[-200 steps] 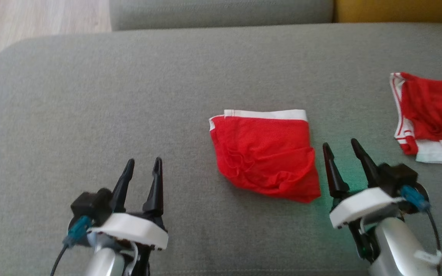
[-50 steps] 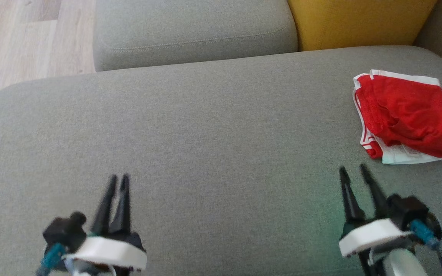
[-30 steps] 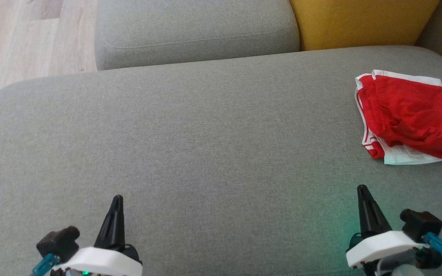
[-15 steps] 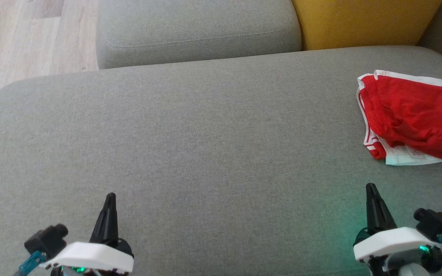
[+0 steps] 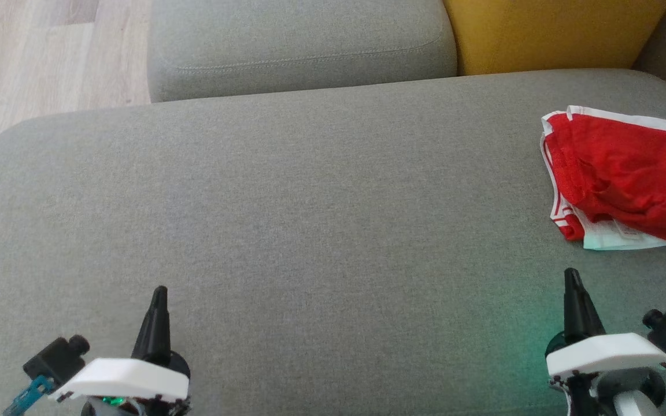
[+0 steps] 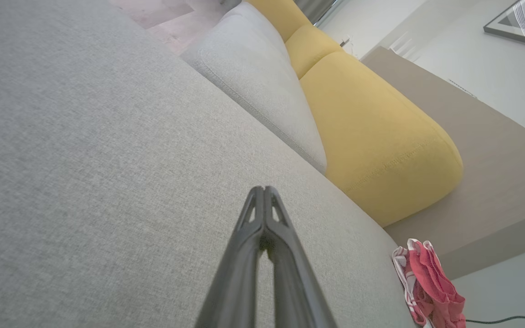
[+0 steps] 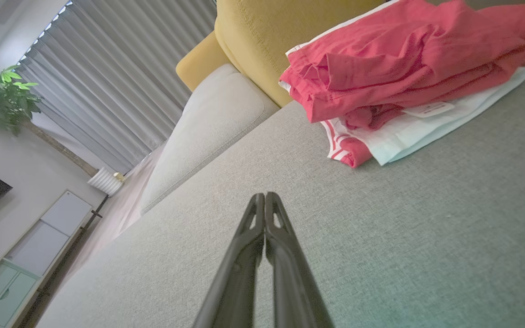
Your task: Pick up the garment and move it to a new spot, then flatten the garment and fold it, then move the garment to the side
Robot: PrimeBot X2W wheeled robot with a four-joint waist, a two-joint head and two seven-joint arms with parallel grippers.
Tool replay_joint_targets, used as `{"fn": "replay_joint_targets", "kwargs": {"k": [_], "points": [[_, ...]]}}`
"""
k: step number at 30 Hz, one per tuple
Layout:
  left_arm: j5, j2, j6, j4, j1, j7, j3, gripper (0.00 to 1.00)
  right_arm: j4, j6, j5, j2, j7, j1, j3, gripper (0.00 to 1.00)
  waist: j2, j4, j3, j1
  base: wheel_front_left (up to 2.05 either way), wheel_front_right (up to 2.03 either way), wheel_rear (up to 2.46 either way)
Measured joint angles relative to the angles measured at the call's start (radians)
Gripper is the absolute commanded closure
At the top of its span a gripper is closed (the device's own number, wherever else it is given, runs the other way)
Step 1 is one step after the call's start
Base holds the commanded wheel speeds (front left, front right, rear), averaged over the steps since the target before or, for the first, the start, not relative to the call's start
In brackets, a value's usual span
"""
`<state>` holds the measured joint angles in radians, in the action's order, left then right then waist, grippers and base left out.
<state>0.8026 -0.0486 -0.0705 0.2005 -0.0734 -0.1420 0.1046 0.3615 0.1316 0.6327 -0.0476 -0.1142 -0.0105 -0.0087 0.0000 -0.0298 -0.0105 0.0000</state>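
Note:
The garment (image 5: 616, 173), red with white trim, lies in a loose folded pile at the far right of the grey sofa seat (image 5: 310, 202). The left wrist view has the garment (image 6: 431, 284) small at the lower right, and it lies close ahead in the right wrist view (image 7: 404, 77). My left gripper (image 5: 159, 290) is shut and empty at the lower left, far from the garment. My right gripper (image 5: 570, 273) is shut and empty at the lower right, a short way in front of the pile. Closed fingertips show in both wrist views (image 6: 265, 189) (image 7: 265, 195).
A grey back cushion (image 5: 298, 40) and a yellow cushion (image 5: 552, 29) stand behind the seat. Wooden floor (image 5: 32, 52) lies beyond the seat's rounded left edge. The garment sits near the seat's right edge.
A folded red garment lay mid-seat several seconds ago and is no longer there. Both grippers were open then and are shut now. Over the last second they drifted slightly outward.

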Motion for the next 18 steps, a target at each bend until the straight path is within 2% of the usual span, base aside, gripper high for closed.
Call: {"fn": "replay_joint_targets", "kwargs": {"k": [18], "points": [[0.187, -0.002, -0.010, 0.018, 0.022, 0.052, -0.031, 1.00, -0.016, 0.000, 0.219, 0.001, 0.050, -0.001, -0.029, 1.00, 0.0000, 0.007, 0.003, 0.0000, 0.00, 0.00, 0.00]]}}
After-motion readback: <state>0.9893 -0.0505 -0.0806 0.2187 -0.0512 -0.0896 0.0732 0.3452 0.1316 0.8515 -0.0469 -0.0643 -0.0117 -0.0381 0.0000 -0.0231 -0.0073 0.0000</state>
